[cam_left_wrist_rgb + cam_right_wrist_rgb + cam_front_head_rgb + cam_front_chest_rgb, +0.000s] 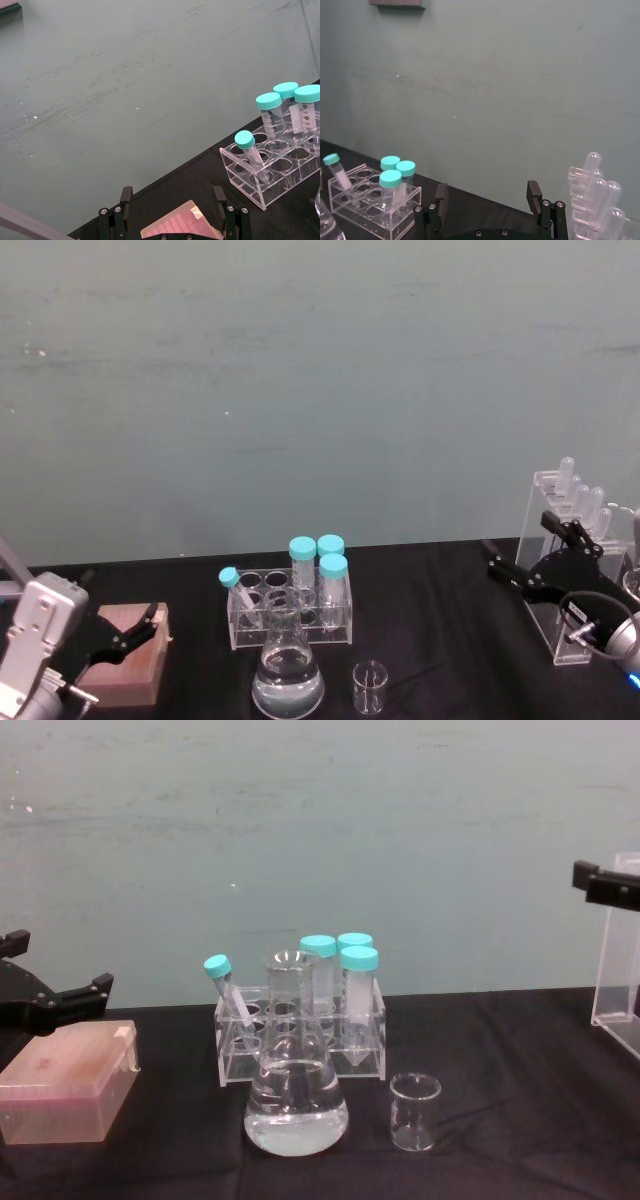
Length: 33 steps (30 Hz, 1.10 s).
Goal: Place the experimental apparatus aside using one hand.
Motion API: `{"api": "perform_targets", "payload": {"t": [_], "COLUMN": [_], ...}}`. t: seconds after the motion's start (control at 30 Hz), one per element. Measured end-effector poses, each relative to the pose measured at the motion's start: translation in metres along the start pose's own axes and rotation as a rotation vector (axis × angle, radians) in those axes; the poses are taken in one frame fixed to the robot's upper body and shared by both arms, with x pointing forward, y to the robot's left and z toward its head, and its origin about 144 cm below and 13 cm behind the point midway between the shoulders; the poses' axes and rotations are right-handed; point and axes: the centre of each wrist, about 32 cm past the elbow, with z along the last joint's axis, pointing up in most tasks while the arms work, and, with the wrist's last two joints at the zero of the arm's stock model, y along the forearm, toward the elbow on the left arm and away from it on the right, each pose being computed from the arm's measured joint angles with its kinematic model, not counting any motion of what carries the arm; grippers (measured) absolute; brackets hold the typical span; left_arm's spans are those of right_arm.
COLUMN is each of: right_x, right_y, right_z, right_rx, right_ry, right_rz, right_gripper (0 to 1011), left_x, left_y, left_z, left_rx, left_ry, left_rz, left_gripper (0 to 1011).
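Where the head view cuts off the table's right edge, the right gripper (520, 540) hangs with its fingers spread at the acrylic pipette stand (552, 625), though contact cannot be made out. The conical flask (288, 675) and the small glass beaker (369, 688) sit side by side at the front. The left gripper (122, 592), also spread, is by a pink box (125, 665). The left wrist view crops that box between the fingers. The right wrist view clips the stand's pipettes (592, 200). The chest view catches one slice of the stand (618, 980).

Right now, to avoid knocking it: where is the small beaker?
The small beaker stands front centre in head view, right of the conical flask.
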Motion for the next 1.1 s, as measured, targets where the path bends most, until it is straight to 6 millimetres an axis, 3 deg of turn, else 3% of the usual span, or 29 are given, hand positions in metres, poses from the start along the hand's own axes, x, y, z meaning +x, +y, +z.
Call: {"api": "perform_targets", "payload": {"t": [1.1], "right_x": [0.018], "right_y": [0.026], "right_z": [-0.020], "right_rx": [-0.055], "right_ry": [0.004], "right_rz": [0.284], "right_gripper": [1002], "left_x": [0.000], "left_y": [0.000], "left_z": [0.000], "left_rx": [0.000], "left_ry": [0.000], "left_rz": [0.000], "left_gripper": [1000]}}
